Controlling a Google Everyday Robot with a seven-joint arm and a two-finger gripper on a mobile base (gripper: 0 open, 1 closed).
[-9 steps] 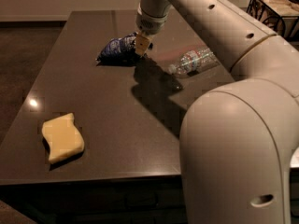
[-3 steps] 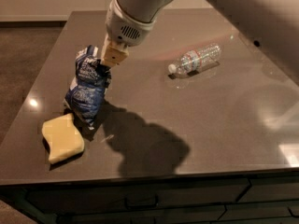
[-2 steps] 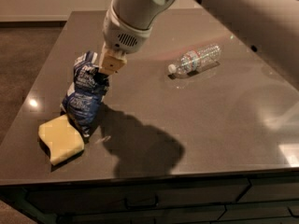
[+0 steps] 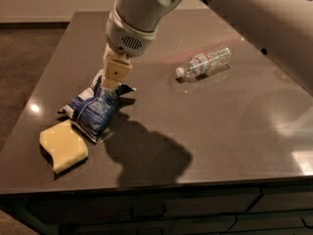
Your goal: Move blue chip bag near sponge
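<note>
Camera view: claw (image 4: 112, 83) releasing blue chip bag (image 4: 92, 110) on dark tabletop (image 4: 220, 124) (glossy), just beside sponge (image 4: 63, 146).

Clear water bottle (image 4: 205, 62) lying sideways on dark table (image 4: 230, 131).

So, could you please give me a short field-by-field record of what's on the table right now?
surface: dark table
blue chip bag: crumpled, resting front-left, lower edge apparently touching the sponge
sponge: flat, near the front-left edge
hand: at the bag's upper end, arm reaching down from above
water bottle: clear plastic, on its side, well apart to the right and further back
task state: bag beside sponge
</note>
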